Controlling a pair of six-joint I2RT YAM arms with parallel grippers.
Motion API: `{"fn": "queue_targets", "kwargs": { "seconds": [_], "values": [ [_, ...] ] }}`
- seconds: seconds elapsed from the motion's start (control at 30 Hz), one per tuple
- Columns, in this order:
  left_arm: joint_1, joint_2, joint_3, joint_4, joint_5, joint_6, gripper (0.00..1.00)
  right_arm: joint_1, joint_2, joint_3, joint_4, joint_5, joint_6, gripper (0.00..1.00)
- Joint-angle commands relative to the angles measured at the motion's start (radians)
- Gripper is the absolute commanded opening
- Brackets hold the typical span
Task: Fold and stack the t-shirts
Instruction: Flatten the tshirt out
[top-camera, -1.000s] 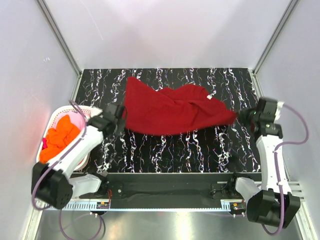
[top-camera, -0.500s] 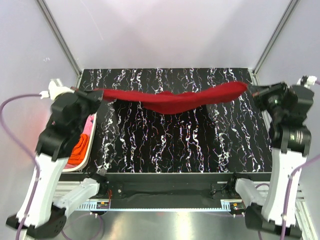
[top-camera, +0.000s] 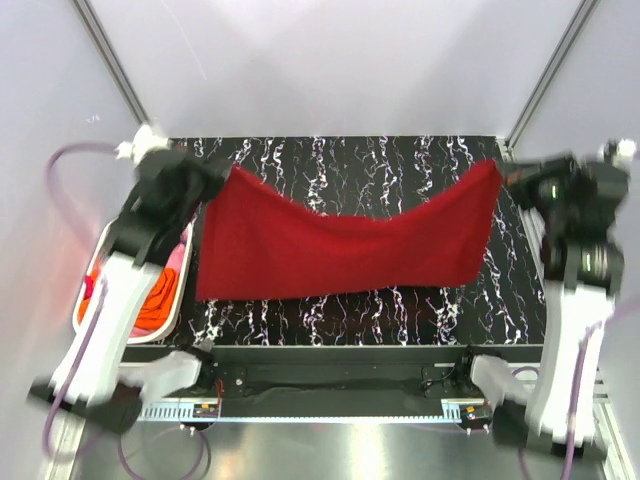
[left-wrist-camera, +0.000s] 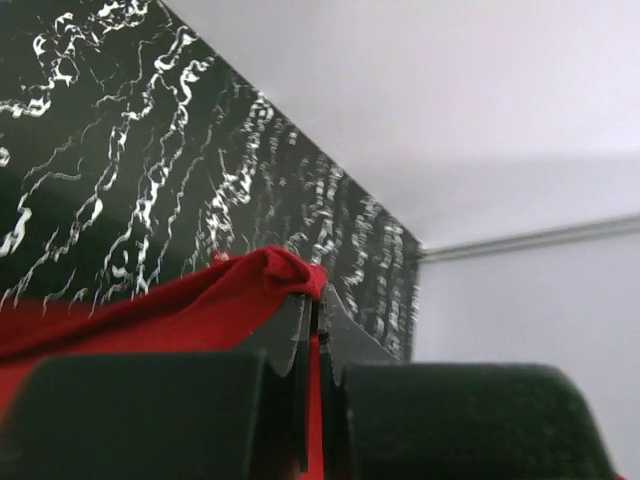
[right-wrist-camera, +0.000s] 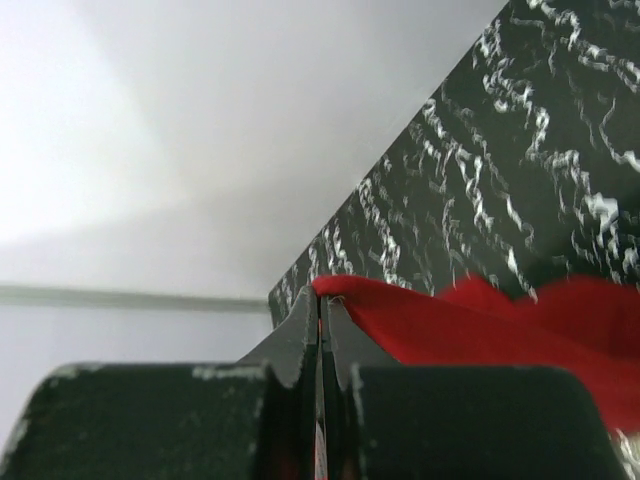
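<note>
dark red t-shirt (top-camera: 340, 250) has unfurled, pinched by left gripper (top-camera: 221, 179) and right gripper (top-camera: 506, 178).

A dark red shirt (top-camera: 340, 245) blocks the middle.
It hangs stretched from left to right across the middle of the frame. The bare table (top-camera: 350, 155) shows in a strip along the top and a thin strip at the bottom. A white basket (top-camera: 172, 312) fills the left edge.
</note>
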Motion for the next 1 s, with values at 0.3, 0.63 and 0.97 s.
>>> {"fn": "queue_targets", "kwargs": {
  "seconds": [0.3, 0.63, 0.97],
  "values": [
    [0.148, 0.784, 0.959, 0.129, 0.227, -0.104, 0.00, -0.023, 0.945, 1.149, -0.111, 0.198, -0.114, 0.00],
    [0.145, 0.361, 0.477, 0.189, 0.300, 0.028, 0.00, -0.031, 0.637, 0.942, -0.142, 0.181, -0.241, 0.00],
    [0.136, -0.235, -0.491, 0.244, 0.315, 0.031, 0.00, -0.031, 0.016, -0.099, -0.067, 0.252, -0.302, 0.00]
  ]
}}
